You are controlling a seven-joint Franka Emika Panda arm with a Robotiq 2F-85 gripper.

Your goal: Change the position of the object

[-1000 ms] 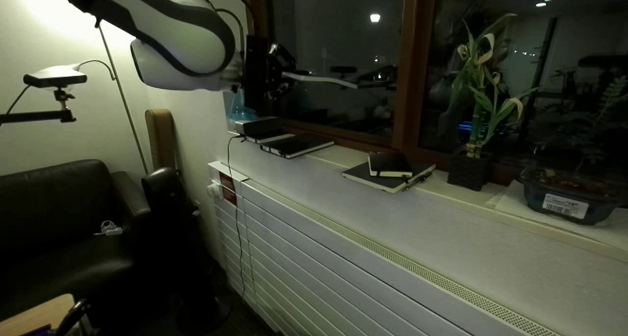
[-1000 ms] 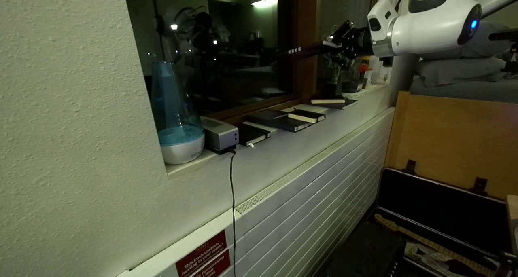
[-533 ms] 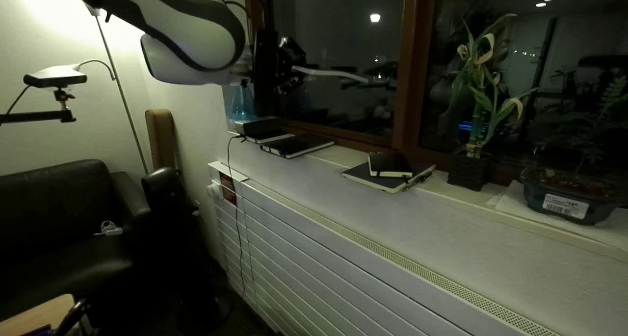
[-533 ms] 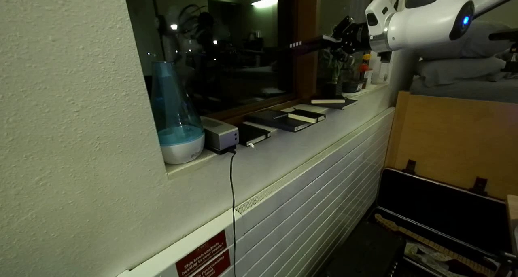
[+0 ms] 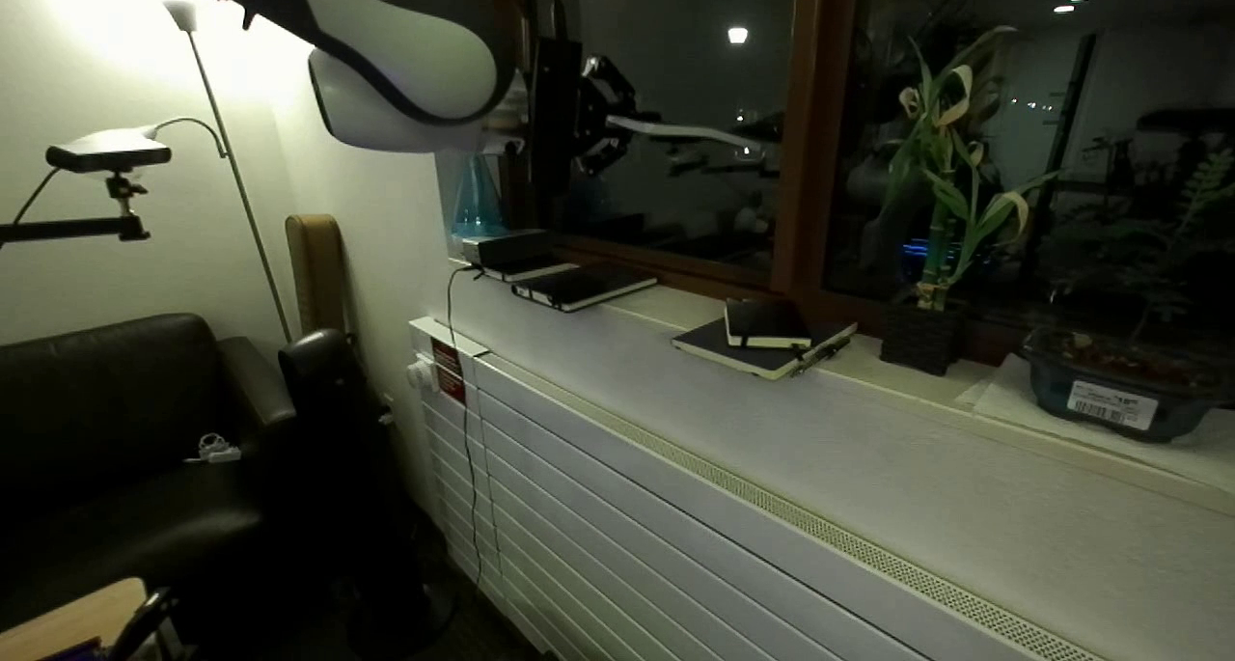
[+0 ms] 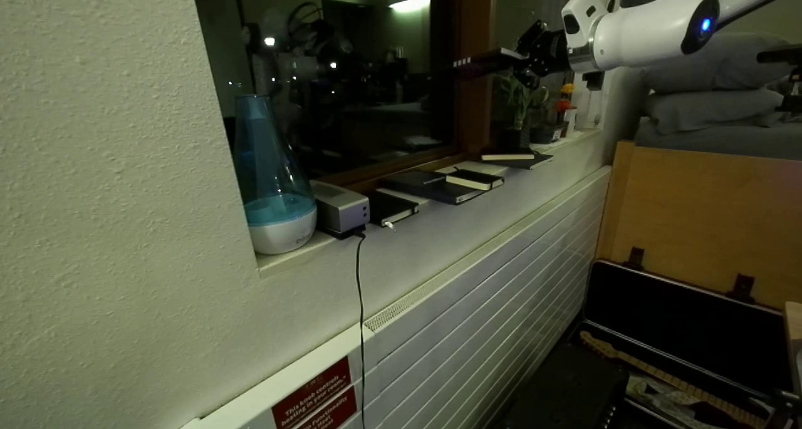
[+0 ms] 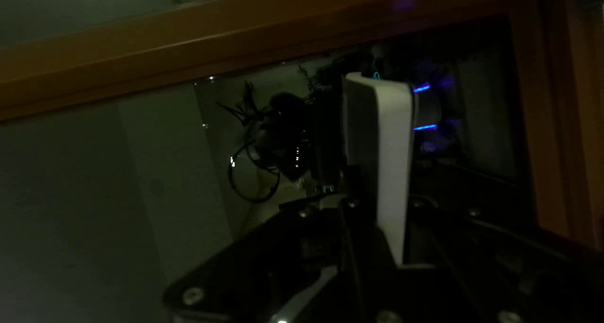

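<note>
Fingers (image 5: 617, 84): in an exterior view, clamped on the slab (image 5: 680, 132) at its left end; hold firm.
Slab: aloft, free end rightward; carry slowly.
Surface (image 5: 690, 304): well below; perhaps the set-down, lower flat.
Notebooks (image 5: 767, 325): pass above.
Window post (image 5: 803, 140): avoid brushing.

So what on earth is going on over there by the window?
A white-and-black robot arm is holding a thin, flat, white-edged object clamped in its black, jointed gripper. What the object is, I can't tell. It hangs in the air in front of the dark window, higher than the black-covered notebooks lying on the pale windowsill. Presumably this is the thing the robot was asked to move; it isn't set down yet.
</note>
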